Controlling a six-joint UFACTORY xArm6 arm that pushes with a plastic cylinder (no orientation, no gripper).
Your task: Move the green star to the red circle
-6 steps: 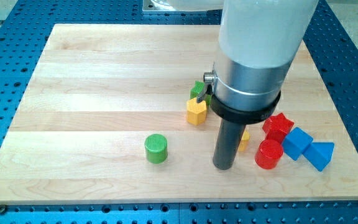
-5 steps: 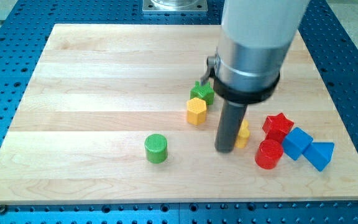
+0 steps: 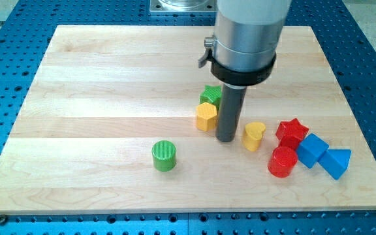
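Observation:
The green star [image 3: 210, 95] sits near the board's middle, touching the yellow hexagon [image 3: 205, 117] below it. The red circle [image 3: 282, 161] stands at the lower right. My tip [image 3: 226, 139] rests on the board just right of the yellow hexagon, below and right of the green star, and left of the yellow heart [image 3: 254, 136]. The rod partly hides the star's right side.
A red star [image 3: 292, 131], a blue cube [image 3: 313, 149] and a blue triangle [image 3: 335, 162] cluster by the red circle at the right. A green cylinder [image 3: 164, 155] stands at the lower middle-left. The wooden board [image 3: 109, 78] lies on a blue perforated table.
My tip has moved up and slightly left, from beside the red circle to just right of the yellow hexagon. The yellow heart is now uncovered. The heart has shifted slightly up; the other blocks have not shifted.

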